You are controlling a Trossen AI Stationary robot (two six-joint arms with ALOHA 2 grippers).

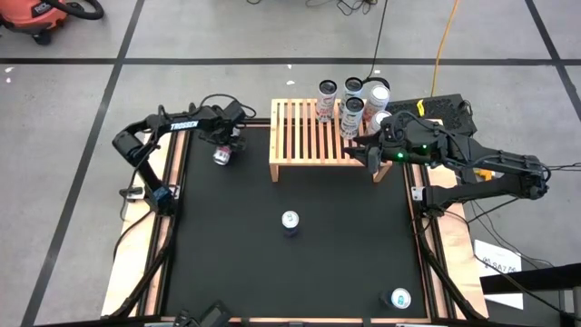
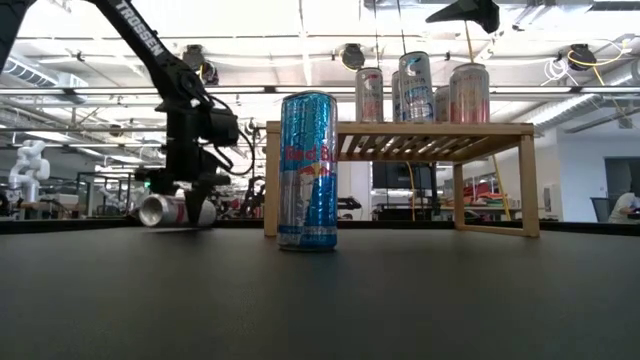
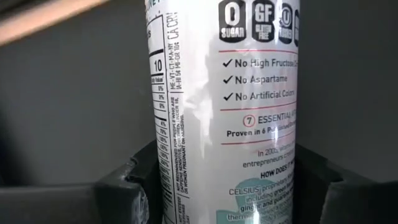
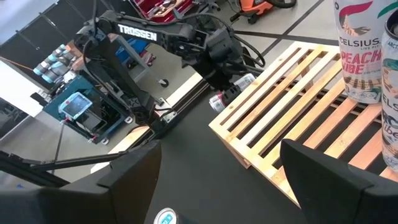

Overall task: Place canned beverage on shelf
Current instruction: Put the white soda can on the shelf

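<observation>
Two dark jointed arms, white "TROSSEN" lettering, black cables.

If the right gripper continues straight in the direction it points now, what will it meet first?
Probably nothing close. The right gripper, open, hovers over the right end of the shelf and points left across its slats, above them. Farther along that line is the left gripper, holding a lying can. Heights are uncertain.

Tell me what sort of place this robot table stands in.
Most likely a robotics lab or workshop: open ceiling with strip lights, an orange shop vacuum on the grey floor, a white robot arm behind the table.
</observation>
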